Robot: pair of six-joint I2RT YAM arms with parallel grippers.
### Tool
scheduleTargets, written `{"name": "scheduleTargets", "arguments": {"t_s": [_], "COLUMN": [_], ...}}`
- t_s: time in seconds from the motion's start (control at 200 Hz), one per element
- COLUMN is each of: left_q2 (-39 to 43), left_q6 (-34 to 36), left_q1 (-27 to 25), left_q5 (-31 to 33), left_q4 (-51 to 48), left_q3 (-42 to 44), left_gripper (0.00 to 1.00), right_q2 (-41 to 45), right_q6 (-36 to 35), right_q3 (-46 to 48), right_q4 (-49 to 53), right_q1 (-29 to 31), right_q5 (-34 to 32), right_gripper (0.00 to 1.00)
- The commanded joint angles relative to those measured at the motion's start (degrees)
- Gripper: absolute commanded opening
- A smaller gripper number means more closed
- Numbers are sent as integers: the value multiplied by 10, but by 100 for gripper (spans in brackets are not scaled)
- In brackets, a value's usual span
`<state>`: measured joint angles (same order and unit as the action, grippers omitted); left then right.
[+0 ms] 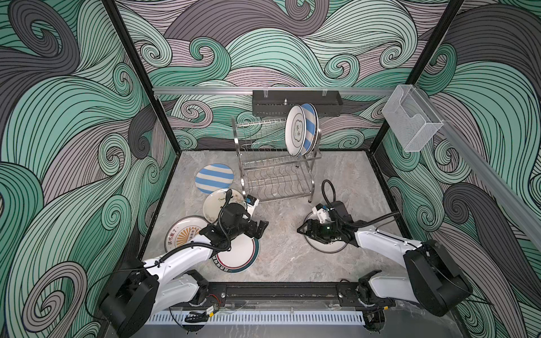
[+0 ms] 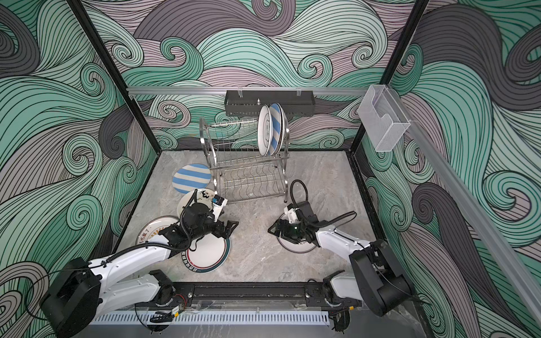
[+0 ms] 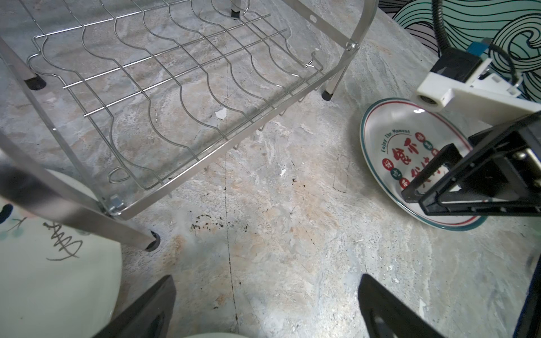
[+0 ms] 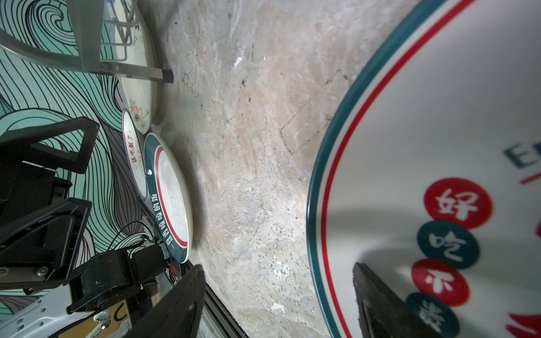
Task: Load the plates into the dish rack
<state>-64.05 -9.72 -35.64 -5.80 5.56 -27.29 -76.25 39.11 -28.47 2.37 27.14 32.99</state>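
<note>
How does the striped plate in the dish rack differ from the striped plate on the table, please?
Pose: the racked striped plate stands on edge in the dish rack's upper shelf, while the loose striped plate lies flat on the table.
Visibility: the racked one is partly hidden behind a white plate standing beside it, while the loose one shows nearly its whole face.
Both are round, with blue and white stripes.

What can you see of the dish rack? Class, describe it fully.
The dish rack is shiny steel wire, two tiers with looped side handles, standing upright on dark-capped legs towards the back of the marbled table. Its upper shelf carries three plates on edge at its right end in both top views, a white plate beside a blue-striped plate, with a dark-rimmed one behind it. The wavy-wire lower shelf is bare.
</note>
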Motion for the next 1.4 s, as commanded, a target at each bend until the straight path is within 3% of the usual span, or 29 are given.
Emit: {"name": "scheduleTargets", "arguments": {"t_s": [0.0,0.18,0.33,0.465,0.64,1.046,1.396], "left_q2": [-4,-4,-5,-11,-25,-85,-137], "left_q6": [-3,3,11,3,-5,-59,-57], "left_q1": [5,5,4,4,2,-62,-116], "left_q5": [-9,-17,-43,-47,-61,-87,-75], "left_q4": [-4,-7,-9,-1,6,42,33], "left_q3": [-24,-27,-33,-32,-38,-50,-91], "left_gripper": [99,99,99,99,99,98,99], "right_q2": [-15,-4,46,86,162,140,107], "right_q6": [11,-14,-95,-136,-161,-147,-138], "right_q3": [-15,-51,-117,-146,-98,-25,2], "right_q4": [-8,39,218,340,354,275,221], "right_q1": [26,42,35,-37,-150,-230,-241], "right_q5": [-2,-22,-128,-214,-275,-189,-127], "right_gripper": [80,79,81,82,84,83,78]}}
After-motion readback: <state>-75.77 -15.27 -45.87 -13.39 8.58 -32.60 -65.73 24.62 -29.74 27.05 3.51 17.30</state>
